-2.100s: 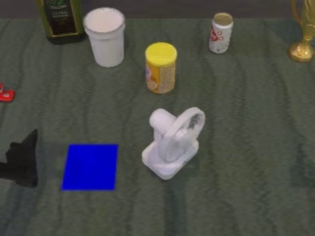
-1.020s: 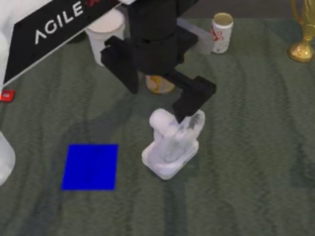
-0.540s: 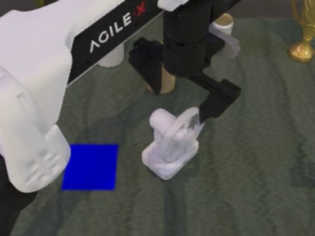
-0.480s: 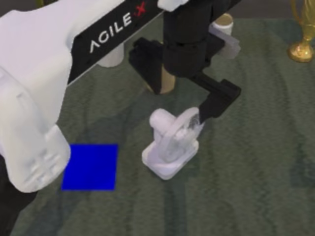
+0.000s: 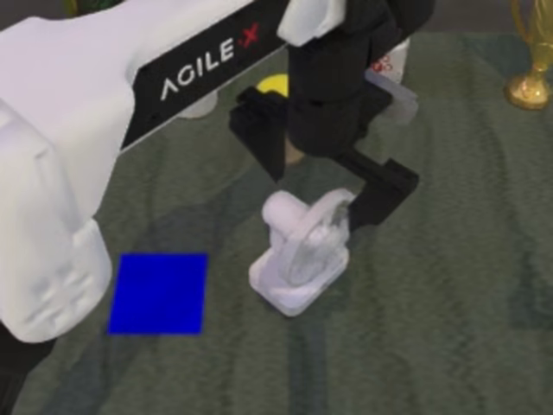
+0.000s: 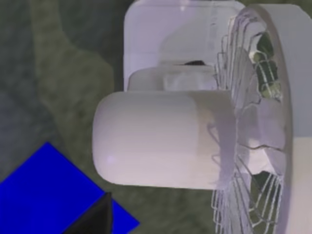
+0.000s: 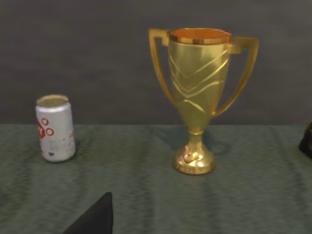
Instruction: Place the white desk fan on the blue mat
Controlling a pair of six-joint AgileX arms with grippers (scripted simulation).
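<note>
Both fingers of the left gripper [image 5: 333,186], spread wide, are coming down toward the white desk fan [image 5: 301,249], still off the blue mat [image 5: 159,292].

You can read one marking clearly: "AGILE X" in white capitals, with the X in red, on the black panel of the left arm [image 5: 203,60] in the top view. The silver can [image 7: 55,127] carries red printed shapes, possibly lettering, but they are not legible.
</note>
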